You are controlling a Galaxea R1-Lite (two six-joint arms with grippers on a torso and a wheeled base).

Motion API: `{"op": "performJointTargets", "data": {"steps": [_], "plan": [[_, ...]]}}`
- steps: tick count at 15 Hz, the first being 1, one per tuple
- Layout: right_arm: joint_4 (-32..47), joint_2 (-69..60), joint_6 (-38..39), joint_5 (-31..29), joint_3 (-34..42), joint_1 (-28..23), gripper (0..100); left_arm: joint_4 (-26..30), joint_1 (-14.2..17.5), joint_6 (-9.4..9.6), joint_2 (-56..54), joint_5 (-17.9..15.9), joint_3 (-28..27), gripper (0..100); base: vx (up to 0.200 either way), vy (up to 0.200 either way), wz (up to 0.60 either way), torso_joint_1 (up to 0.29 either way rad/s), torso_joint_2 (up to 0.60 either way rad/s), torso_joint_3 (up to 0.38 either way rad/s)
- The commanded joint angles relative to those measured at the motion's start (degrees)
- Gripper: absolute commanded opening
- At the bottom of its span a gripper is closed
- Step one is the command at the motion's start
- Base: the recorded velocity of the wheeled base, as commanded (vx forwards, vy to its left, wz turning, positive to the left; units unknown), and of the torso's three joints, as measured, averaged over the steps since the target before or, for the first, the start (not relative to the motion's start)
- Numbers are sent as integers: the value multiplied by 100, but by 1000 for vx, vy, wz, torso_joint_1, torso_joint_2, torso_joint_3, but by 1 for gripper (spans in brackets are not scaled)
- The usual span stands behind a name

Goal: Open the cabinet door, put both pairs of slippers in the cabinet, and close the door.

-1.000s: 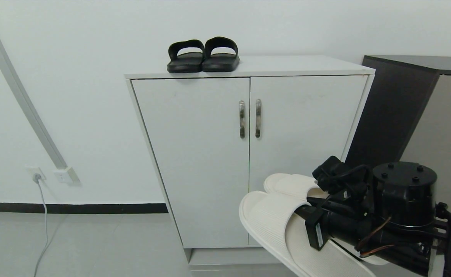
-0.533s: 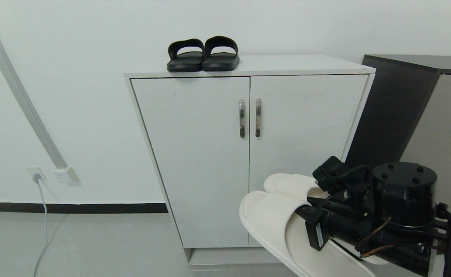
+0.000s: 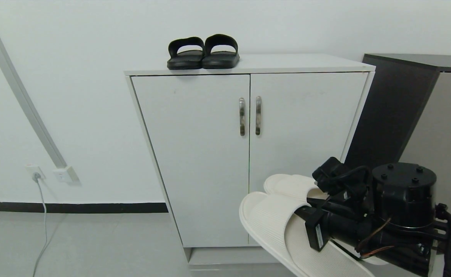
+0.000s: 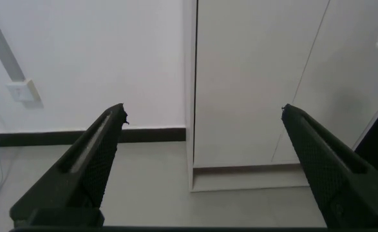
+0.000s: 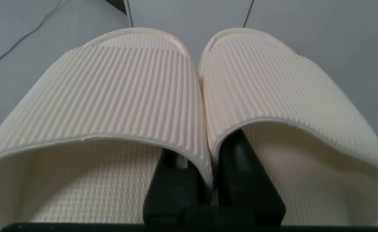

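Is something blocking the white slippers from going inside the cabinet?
Yes. The right hand holds the white slippers low in front of the cabinet, but its left door and right door are both shut, between the slippers and the inside. The open left hand holds nothing.

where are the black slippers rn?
Head view: black slippers sit side by side on top of the cabinet, over its left door, by the front edge.
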Motion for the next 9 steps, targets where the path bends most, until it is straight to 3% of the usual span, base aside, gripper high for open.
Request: {"op": "performJointTargets", "data": {"steps": [1,2,5,9], "plan": [[-24,-26,-4,5,43,3,0,94,-43,-169,833,-64,-1147,100,0,0,0,0,0,0],[-68,-17,-12,5,52,11,0,85,-78,-160,1158,-152,-1306,100,0,0,0,0,0,0],[-367,53,-127,5,113,11,0,-451,-96,-28,2793,-961,-1490,100,0,0,0,0,0,0],[-376,80,-127,5,113,11,0,-2306,-131,-28,4665,-1972,-1517,100,0,0,0,0,0,0]]}}
